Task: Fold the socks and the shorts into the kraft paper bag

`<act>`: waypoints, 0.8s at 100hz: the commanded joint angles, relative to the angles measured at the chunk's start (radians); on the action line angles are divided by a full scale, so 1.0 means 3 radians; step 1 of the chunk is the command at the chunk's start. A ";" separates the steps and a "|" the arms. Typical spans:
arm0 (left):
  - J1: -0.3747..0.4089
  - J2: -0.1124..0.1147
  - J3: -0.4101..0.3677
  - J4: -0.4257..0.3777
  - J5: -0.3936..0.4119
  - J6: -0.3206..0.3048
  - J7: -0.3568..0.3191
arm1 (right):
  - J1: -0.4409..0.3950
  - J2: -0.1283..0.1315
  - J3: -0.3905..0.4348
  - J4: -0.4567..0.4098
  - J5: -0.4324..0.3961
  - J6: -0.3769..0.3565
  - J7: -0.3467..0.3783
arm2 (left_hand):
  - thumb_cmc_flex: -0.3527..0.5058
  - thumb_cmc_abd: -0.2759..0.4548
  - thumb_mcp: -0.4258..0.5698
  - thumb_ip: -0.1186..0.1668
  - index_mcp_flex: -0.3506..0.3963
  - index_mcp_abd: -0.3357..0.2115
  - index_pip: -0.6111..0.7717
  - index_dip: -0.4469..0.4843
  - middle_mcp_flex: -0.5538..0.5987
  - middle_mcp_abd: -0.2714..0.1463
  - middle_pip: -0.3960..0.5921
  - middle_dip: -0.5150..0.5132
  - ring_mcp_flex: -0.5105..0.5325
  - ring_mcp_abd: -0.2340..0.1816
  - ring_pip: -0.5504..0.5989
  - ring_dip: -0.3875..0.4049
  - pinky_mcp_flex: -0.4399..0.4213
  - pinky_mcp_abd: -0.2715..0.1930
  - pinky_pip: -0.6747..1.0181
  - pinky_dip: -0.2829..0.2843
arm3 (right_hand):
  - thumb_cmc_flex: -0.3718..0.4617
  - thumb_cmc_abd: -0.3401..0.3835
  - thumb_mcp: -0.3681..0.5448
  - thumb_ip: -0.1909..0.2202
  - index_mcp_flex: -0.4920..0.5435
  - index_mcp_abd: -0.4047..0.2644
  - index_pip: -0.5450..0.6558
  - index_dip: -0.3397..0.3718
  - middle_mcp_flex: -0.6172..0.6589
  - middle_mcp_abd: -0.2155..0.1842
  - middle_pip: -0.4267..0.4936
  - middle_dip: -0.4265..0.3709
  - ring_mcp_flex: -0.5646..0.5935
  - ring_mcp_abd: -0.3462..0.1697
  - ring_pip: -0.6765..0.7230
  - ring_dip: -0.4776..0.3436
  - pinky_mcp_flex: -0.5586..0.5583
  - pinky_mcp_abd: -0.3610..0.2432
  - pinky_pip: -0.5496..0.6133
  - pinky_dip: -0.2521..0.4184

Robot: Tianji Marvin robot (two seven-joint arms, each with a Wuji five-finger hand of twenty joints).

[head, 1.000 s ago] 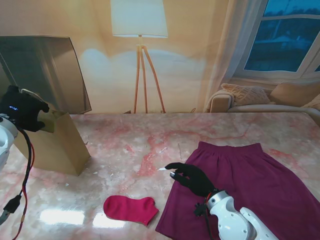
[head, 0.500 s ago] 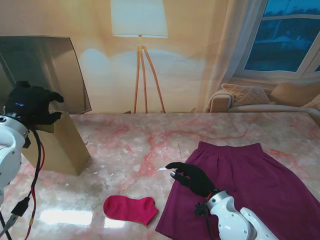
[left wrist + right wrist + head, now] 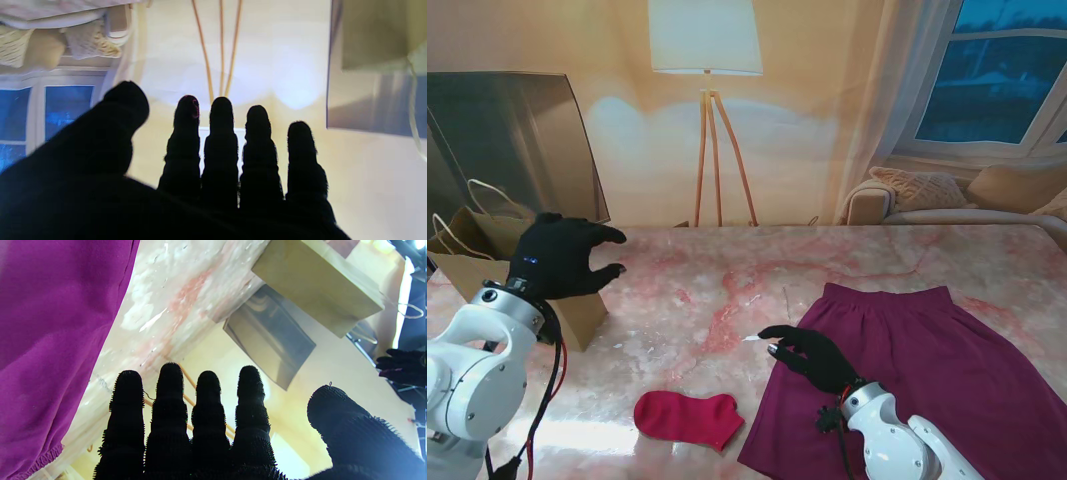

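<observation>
Stand view: high, looking down over the table [image 3: 847, 260] toward the far wall.
Left wrist view: close behind the left hand [image 3: 213, 166] — facing the wall.
Right wrist view: close along the right hand [image 3: 206, 426], table near.
Shared: kraft paper bag [image 3: 487, 260] — seen from stand and right wrist.

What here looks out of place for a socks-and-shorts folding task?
Only one red sock is visible, lying near the spread purple shorts. The kraft paper bag stands at the table's left edge. Otherwise nothing stands out.
</observation>
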 commanded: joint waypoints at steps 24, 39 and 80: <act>0.0533 -0.0050 0.0046 0.0093 -0.0245 -0.0155 0.0301 | -0.0063 0.0009 0.0022 -0.0119 -0.0079 0.0073 0.0040 | 0.0054 0.0126 -0.0081 0.0269 0.0205 0.0270 0.0037 0.0086 0.0299 0.0272 0.0138 0.0107 0.0826 0.0146 0.0548 0.0313 0.0727 0.0048 0.0853 0.0150 | 0.0028 0.0066 -0.0088 -0.0135 -0.0064 -0.0093 0.0019 0.0023 0.0026 -0.0008 0.0031 0.0031 0.0077 0.0042 0.0068 0.0069 0.0013 0.0038 0.0092 0.0142; 0.0733 -0.0055 0.0058 0.0229 -0.0369 -0.0168 0.0356 | -0.0066 0.0012 0.0021 -0.0127 -0.0096 0.0071 0.0041 | 0.0020 0.0152 -0.0203 0.0280 0.0280 0.0322 0.0086 0.0060 0.0507 0.0335 0.0240 0.0139 0.1217 0.0144 0.0919 0.0449 0.1099 0.0088 0.1359 0.0077 | 0.0027 0.0064 -0.0091 -0.0135 -0.0061 -0.0088 0.0018 0.0022 0.0028 -0.0009 0.0032 0.0032 0.0075 0.0041 0.0067 0.0069 0.0013 0.0035 0.0092 0.0142; 0.0877 0.0012 0.0258 0.0477 0.0009 0.0333 -0.0104 | -0.0093 0.0016 0.0033 -0.0168 -0.0154 0.0050 0.0020 | -0.0096 0.0150 -0.0999 0.0356 0.0461 0.0422 0.0247 0.0169 0.0824 0.0329 0.0703 0.0612 0.1218 0.0198 0.1410 0.0678 0.1050 0.0317 0.1719 0.0097 | 0.0028 0.0065 -0.0093 -0.0134 -0.0068 -0.0092 0.0014 0.0022 0.0024 -0.0010 0.0029 0.0031 0.0079 0.0038 0.0068 0.0069 0.0015 0.0037 0.0091 0.0142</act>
